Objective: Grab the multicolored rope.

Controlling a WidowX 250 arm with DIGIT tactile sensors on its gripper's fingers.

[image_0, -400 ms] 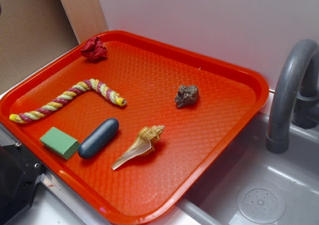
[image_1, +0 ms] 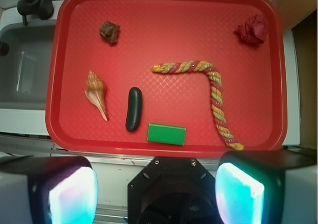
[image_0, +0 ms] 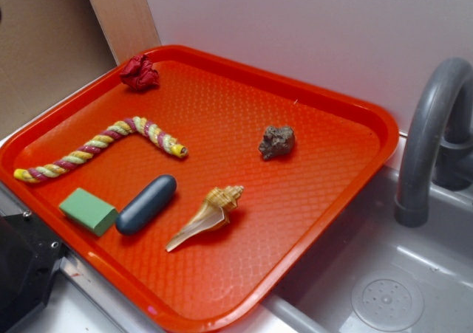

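Note:
The multicolored rope (image_0: 103, 146) (image_1: 208, 92) lies bent in an L on the left part of the red tray (image_0: 347, 104) (image_1: 69, 45), its yellow, maroon and pale strands twisted together. My gripper (image_1: 156, 191) hangs high above the tray's near edge, off the tray, jaws wide apart with nothing between the pale pads (image_1: 72, 196). In the exterior view only a black part of the arm (image_0: 22, 266) shows at the lower left corner.
On the tray also lie a green block (image_0: 89, 210) (image_1: 167, 134), a dark blue capsule (image_0: 145, 204) (image_1: 133, 109), a seashell (image_0: 207, 215) (image_1: 97, 92), a brown rock (image_0: 276, 142) (image_1: 109, 32) and a red cloth wad (image_0: 140, 73) (image_1: 252, 29). A grey sink with faucet (image_0: 429, 141) sits to the right.

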